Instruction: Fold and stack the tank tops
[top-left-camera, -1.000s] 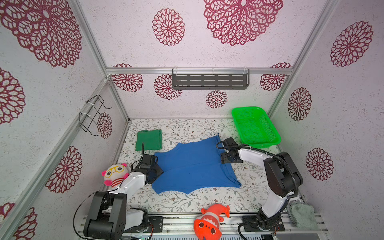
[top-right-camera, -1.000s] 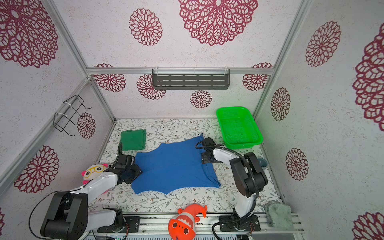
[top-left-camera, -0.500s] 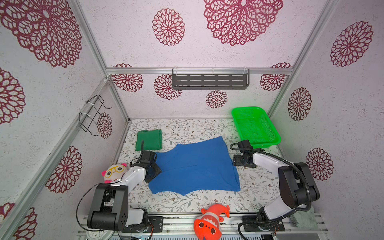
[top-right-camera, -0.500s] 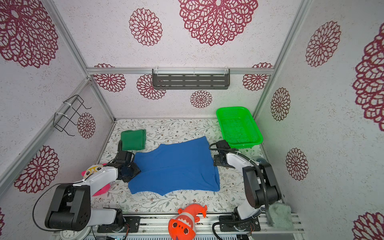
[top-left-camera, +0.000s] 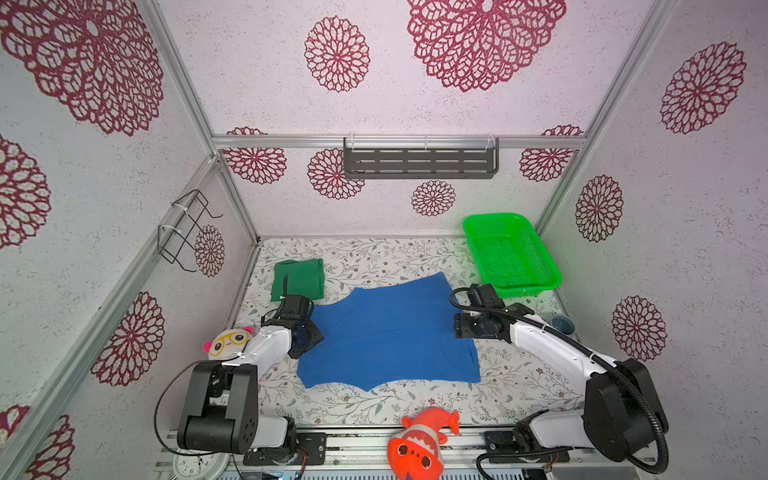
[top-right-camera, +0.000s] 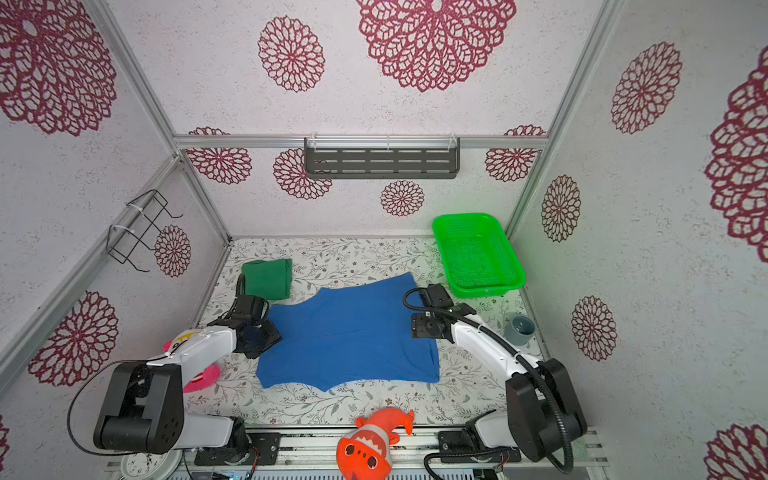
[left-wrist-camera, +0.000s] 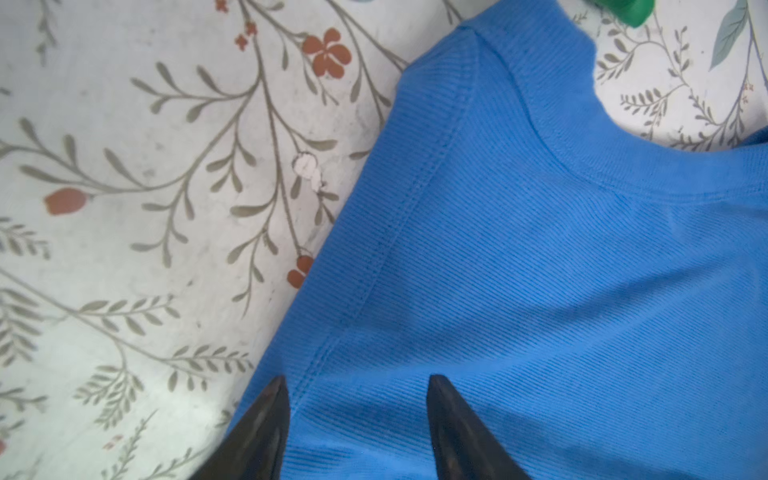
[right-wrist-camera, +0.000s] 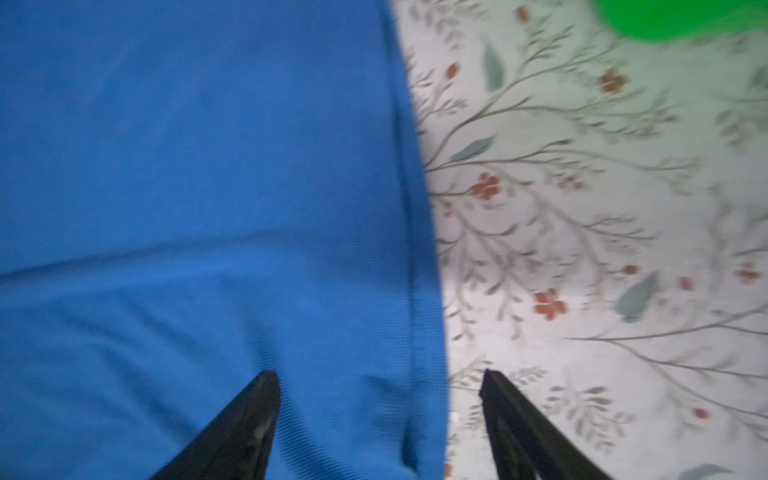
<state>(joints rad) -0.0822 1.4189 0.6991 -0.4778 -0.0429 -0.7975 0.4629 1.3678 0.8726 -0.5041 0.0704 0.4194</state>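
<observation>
Left claw (left-wrist-camera: 355, 399): jaws partly apart, gripping nothing, tips straddling the stitched neckline edge of the blue tank top (top-left-camera: 390, 332). The top lies spread flat on the table (top-left-camera: 374, 253) between both claws. Right claw (right-wrist-camera: 378, 395): jaws wide, empty, one tip over cloth, the other over bare table, hem edge between them. Step looks like pinching opposite edges for a fold. To do it well: go low, catch both layers, close together, lift evenly. Farther out: folded green tank top (top-left-camera: 297, 278) just past the left claw, likely stack spot. Green basket (top-left-camera: 536, 289) just past the right claw, tight there. Bare table beyond the cloth.
</observation>
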